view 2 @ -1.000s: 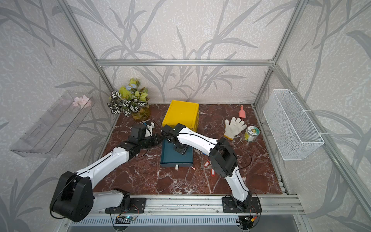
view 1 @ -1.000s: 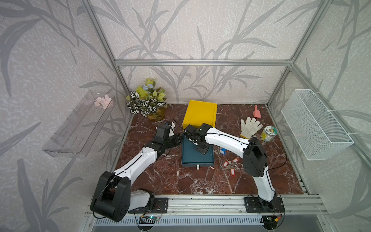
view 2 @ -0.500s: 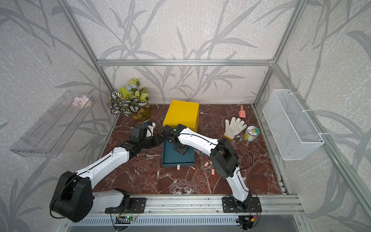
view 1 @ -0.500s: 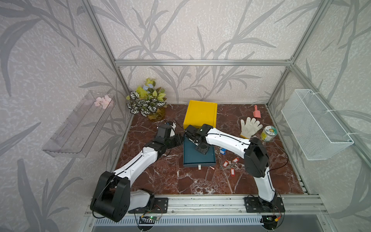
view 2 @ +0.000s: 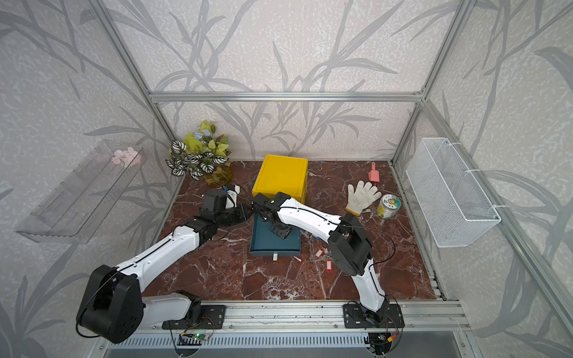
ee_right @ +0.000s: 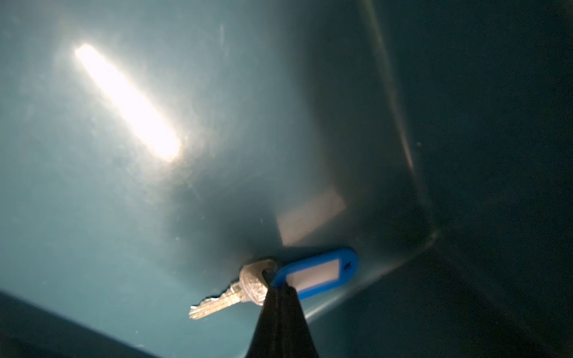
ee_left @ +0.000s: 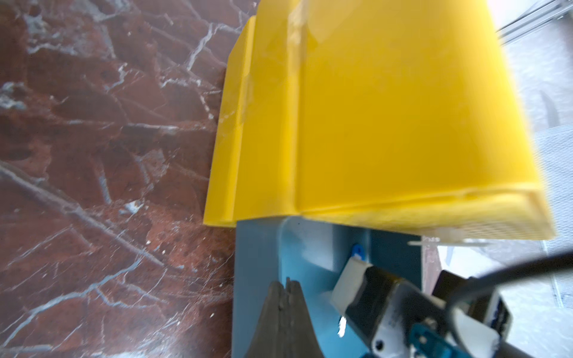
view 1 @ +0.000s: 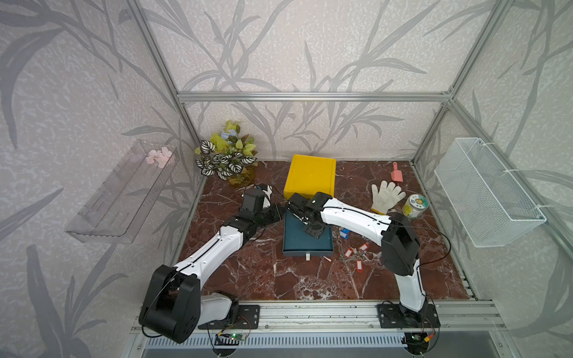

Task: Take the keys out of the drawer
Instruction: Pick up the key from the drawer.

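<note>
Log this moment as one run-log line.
right end effector: shut on blue-tagged key inside drawer | left end effector: shut, empty, at drawer edge | red-tagged keys: on table

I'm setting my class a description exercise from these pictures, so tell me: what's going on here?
The right gripper is down in the open drawer, shut on a blue-tagged key near a corner of the drawer floor; the key is not out yet. The left gripper is shut on nothing, at the drawer's edge by the yellow cabinet. Several red-tagged keys already lie on the table beside the drawer.
</note>
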Controlling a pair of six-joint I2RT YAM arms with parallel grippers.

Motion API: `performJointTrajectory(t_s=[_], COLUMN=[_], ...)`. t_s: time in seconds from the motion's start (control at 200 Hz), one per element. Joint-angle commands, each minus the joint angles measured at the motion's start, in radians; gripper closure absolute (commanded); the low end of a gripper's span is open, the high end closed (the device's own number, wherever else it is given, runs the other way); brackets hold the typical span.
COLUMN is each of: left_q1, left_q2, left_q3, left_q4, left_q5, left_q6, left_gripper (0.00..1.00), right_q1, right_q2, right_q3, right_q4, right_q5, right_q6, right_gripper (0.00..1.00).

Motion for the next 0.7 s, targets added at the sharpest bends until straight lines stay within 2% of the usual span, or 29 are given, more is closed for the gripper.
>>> performJointTrajectory(t_s=[0.0,0.185,0.32,0.495,0.695], left_q1=[-0.007,-0.006,-0.007,-0.004,-0.005], left_q2=[-0.023,-0.002,-0.037,-0.172,-0.362], left_q3=[0.045,0.044,0.032,-0.029,-0.059], left_q4=[0.074,0.072,0.032,-0.085,-0.299], left_q5=[0.005,-0.034,-0.031,-0.056,0.023], left_q6=[0.007,0.010,0.007,0.010,0.054], left_gripper=[1.00,1.00,1.00,1.00,0.99], right_q1=[0.002,0.002,0.002,0.002,0.001], right_q2=[-0.038,-0.033,-0.016,-0.012,-0.001], right_q3=[-0.013,-0.014,0.006,0.010,0.023], right_q4=[0.010,0.021,0.011,0.011,0.003], right_q5=[0.009,0.001,0.001,0.010,0.009], right_q6=[0.014,0.013,0.010,0.006,0.002], right_gripper=[1.00,1.00,1.00,1.00,1.00])
